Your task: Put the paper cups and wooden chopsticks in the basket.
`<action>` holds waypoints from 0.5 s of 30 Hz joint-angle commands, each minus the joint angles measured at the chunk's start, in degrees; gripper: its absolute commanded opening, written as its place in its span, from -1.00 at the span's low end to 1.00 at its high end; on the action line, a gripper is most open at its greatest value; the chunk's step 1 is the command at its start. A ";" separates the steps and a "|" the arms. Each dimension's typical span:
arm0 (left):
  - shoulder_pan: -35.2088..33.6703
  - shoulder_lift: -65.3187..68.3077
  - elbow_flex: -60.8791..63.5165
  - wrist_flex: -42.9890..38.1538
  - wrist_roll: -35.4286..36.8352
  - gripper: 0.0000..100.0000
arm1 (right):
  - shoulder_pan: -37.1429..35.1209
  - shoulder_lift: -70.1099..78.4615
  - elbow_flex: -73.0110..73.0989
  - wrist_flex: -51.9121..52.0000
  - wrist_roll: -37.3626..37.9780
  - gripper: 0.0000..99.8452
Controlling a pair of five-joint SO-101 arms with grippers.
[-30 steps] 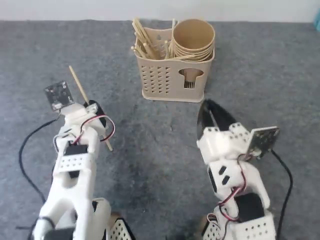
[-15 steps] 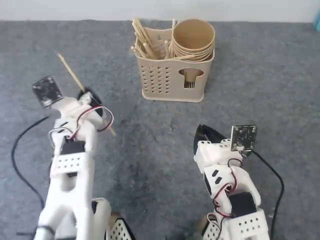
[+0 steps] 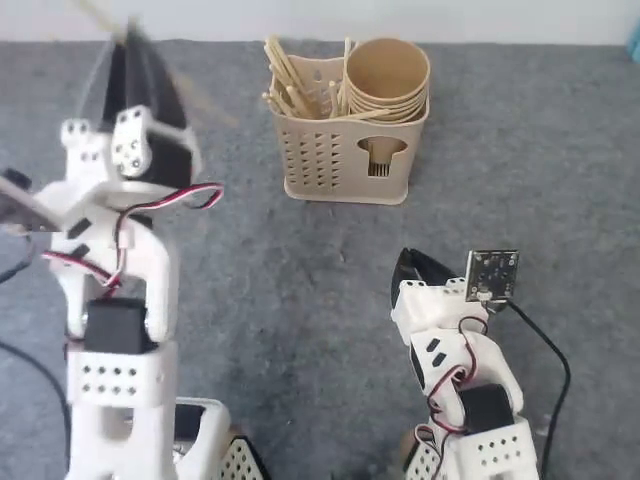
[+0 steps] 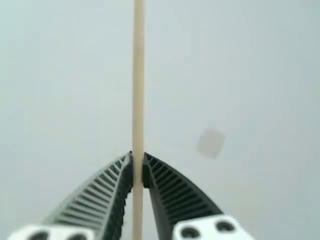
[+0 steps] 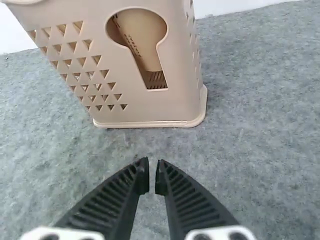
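Raised since a second ago, our left claw (image 4: 138, 172) pinches one chopstick (image 4: 138, 75) tight, left of the basket (image 3: 330, 160); we should carry it over the basket's stick side, tip downward, then release.

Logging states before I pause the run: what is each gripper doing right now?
Left gripper: closed on a wooden chopstick.
Right gripper: closed, holding nothing, facing the basket.
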 commanded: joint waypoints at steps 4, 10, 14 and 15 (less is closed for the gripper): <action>12.66 15.74 -18.33 -14.68 -13.63 -0.97 | 0.92 0.22 0.97 0.13 0.09 -0.92; 13.45 31.12 -27.91 -13.63 -14.24 -0.97 | 0.92 0.22 0.97 0.13 0.44 -0.92; 13.19 37.54 -29.85 -15.03 -14.24 -0.97 | 0.92 0.22 0.97 0.31 2.99 -0.92; 13.19 38.68 -29.76 -15.47 -14.24 -0.97 | 0.92 0.22 0.97 0.31 2.99 -0.92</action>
